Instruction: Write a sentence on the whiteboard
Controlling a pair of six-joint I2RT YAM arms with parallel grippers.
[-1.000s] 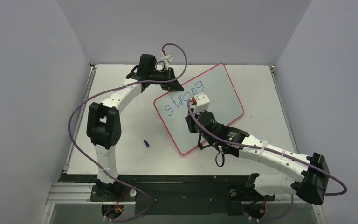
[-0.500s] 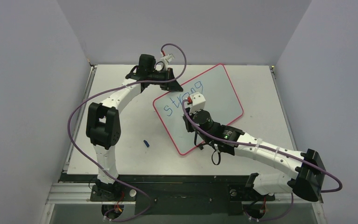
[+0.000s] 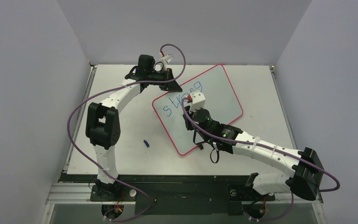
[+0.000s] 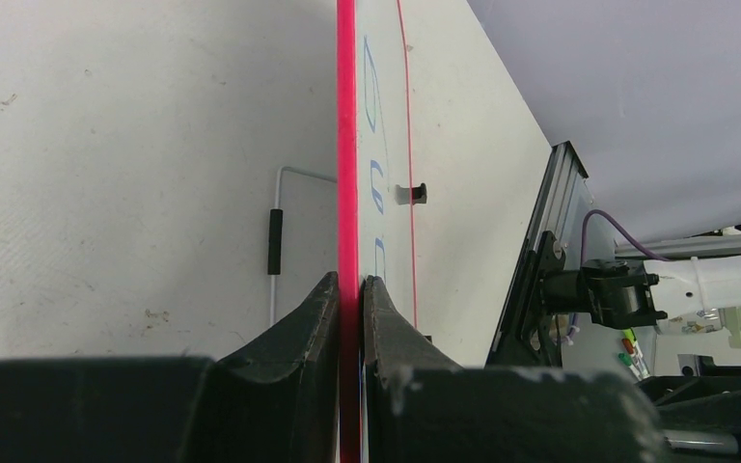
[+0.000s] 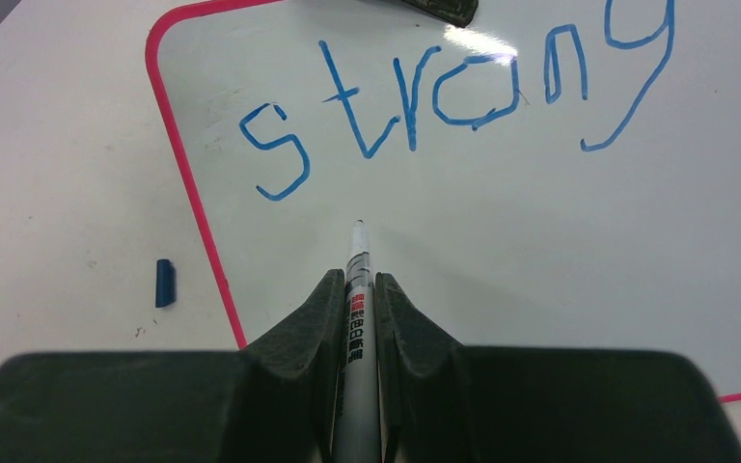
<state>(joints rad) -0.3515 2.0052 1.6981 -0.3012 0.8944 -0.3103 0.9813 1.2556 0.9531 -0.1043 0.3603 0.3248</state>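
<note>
While the left pincer (image 4: 349,285) clamps the red rim of the whiteboard (image 3: 223,91) on the worktop (image 3: 130,116), the right pincer (image 5: 358,282) grips a marker (image 5: 356,253). Its tip is just below the sentence (image 5: 410,96), blue letters reading only "strong". The marker's red print is illegible.

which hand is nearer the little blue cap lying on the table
Right. The right hand, gripping the marker, is over the whiteboard, just across its rim from the blue cap. The left hand clamps the far rim, beyond the written word.
</note>
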